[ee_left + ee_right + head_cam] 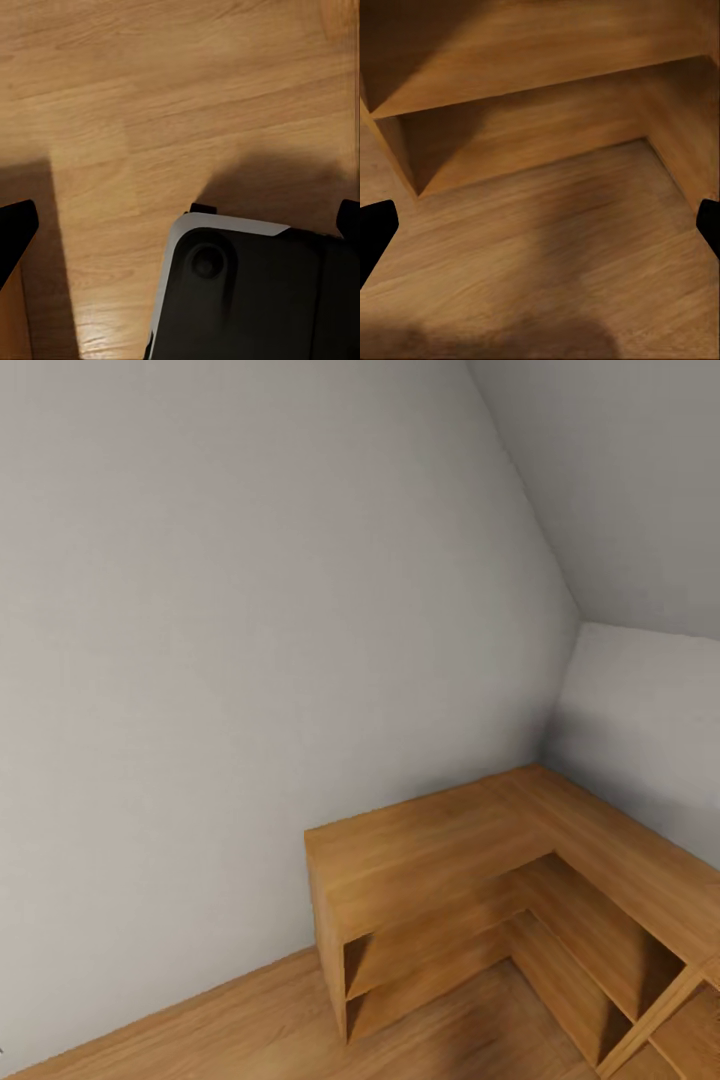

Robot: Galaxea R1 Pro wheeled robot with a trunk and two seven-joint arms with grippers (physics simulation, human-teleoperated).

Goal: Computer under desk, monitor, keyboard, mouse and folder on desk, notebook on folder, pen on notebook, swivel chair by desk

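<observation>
shelves (440, 860) of unlabelled light wood meet grey wall; both pincers spread wide, empty.

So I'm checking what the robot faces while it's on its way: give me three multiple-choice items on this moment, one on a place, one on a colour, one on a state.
1. Where do the wooden shelves stand in the head view?
A. In the corner where two walls meet
B. In the middle of the floor
C. Hanging high on the wall

2. What colour is the wall behind them?
A. Bright blue
B. Pale grey
C. Black

3. How do the compartments of the shelves look?
A. Packed with books
B. Shut behind doors
C. Open, with nothing seen inside

Answers: 1 A, the L-shaped unit follows both walls into the corner. 2 B, the wall is plain pale grey. 3 C, the right wrist view looks into an open compartment with bare wood, standing on the wood floor.
</observation>
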